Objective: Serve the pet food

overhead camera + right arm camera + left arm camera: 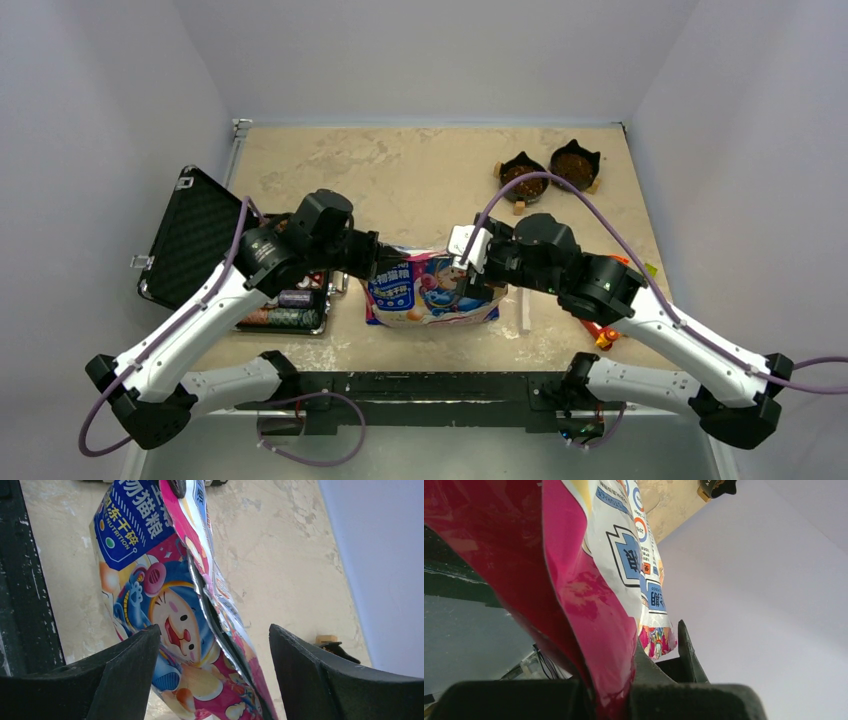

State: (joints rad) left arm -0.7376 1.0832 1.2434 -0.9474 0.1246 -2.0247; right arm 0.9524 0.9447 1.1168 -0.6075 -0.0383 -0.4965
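The pink-blue-white pet food bag [430, 288] stands on the table's near middle. My left gripper [372, 262] is shut on the bag's left edge; in the left wrist view the pink foil [589, 595] is pinched between its jaws [624, 685]. My right gripper [470, 270] is open, its fingers on either side of the bag's open top edge [200, 595], not closed on it [212, 632]. Brown kibble fills two black cat-shaped bowls [523, 177] [574, 166] at the far right. No kibble shows at the bag's mouth.
An open black case [190, 235] lies at the left, with stacks of poker chips [290, 305] in its tray. An orange tool [603, 335] and a white stick [522, 315] lie near the right arm. A black rail [430, 385] runs along the near edge.
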